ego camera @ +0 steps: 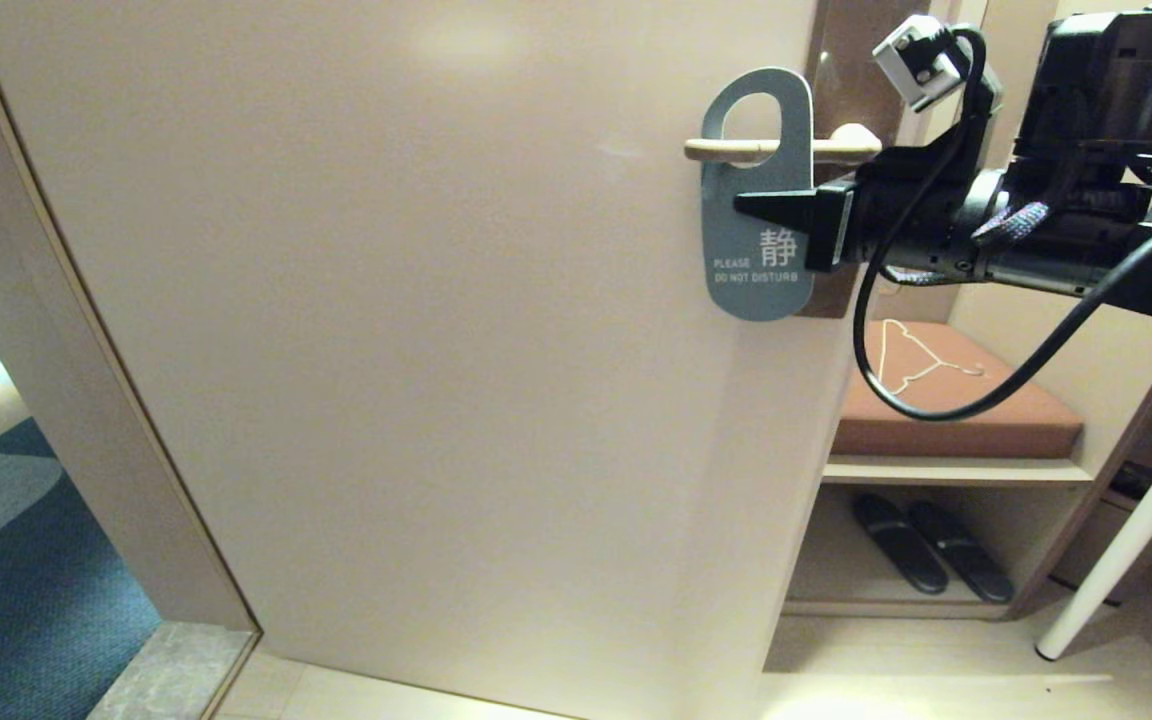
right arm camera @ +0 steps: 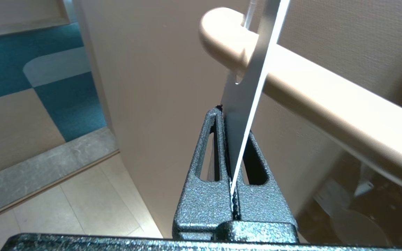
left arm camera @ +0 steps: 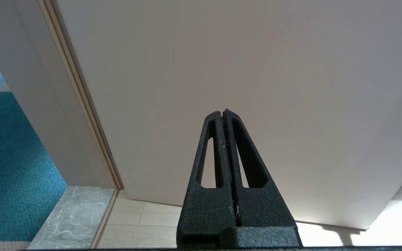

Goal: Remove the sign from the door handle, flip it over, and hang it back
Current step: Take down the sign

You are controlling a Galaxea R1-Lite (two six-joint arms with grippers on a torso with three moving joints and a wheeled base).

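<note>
A grey-blue hanger sign, printed "PLEASE DO NOT DISTURB" with a white Chinese character, hangs by its loop on the beige lever door handle. My right gripper reaches in from the right and is shut on the sign's right edge at mid height. In the right wrist view the thin sign runs edge-on from between the shut fingers up past the handle. My left gripper is shut and empty, low before the door; it is out of the head view.
The pale door fills the middle. On the left are the door frame and blue carpet. On the right, a shelf with a brown cushion, black slippers below and a white table leg.
</note>
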